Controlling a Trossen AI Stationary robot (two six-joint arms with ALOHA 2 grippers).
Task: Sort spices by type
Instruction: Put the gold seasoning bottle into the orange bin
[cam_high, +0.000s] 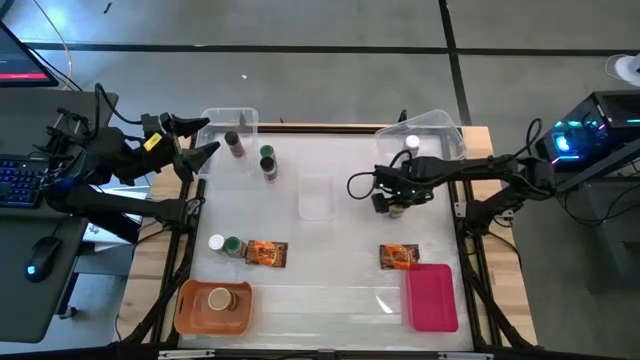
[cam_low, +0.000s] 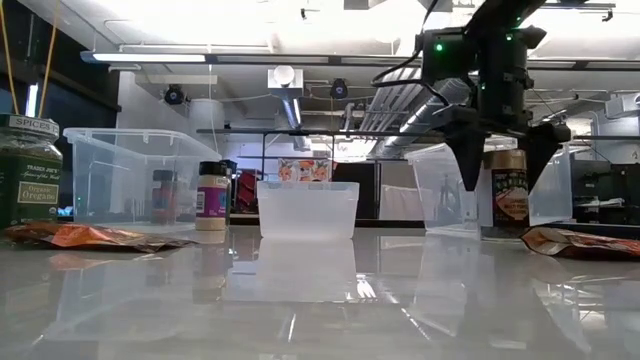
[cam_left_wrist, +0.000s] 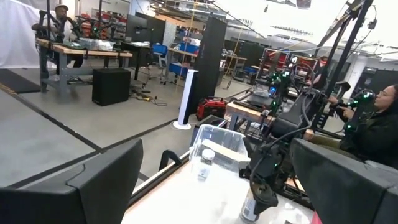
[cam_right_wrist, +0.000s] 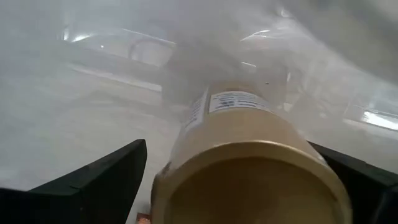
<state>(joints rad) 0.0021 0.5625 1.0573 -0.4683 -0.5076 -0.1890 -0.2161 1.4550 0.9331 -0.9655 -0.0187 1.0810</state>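
Observation:
A tan-lidded spice jar (cam_high: 397, 208) (cam_low: 508, 192) stands upright on the table in front of the right clear tub (cam_high: 432, 132). My right gripper (cam_high: 392, 199) (cam_low: 507, 160) hangs over it, open, one finger on either side of the lid (cam_right_wrist: 249, 180) in the low view. My left gripper (cam_high: 196, 141) (cam_left_wrist: 217, 208) waits open beside the left clear tub (cam_high: 228, 122). Foil packets lie at the near left (cam_high: 266, 254) and the near right (cam_high: 398, 257). Other jars stand at the far left (cam_high: 267, 162) and the near left (cam_high: 225, 245).
A small clear tub (cam_high: 316, 197) sits mid-table. A white-lidded jar (cam_high: 412, 142) stands in the right tub. An orange tray (cam_high: 190, 312) at the near left holds a tan-lidded jar (cam_high: 220, 298). A pink tray (cam_high: 432, 297) lies at the near right. People work in the room beyond.

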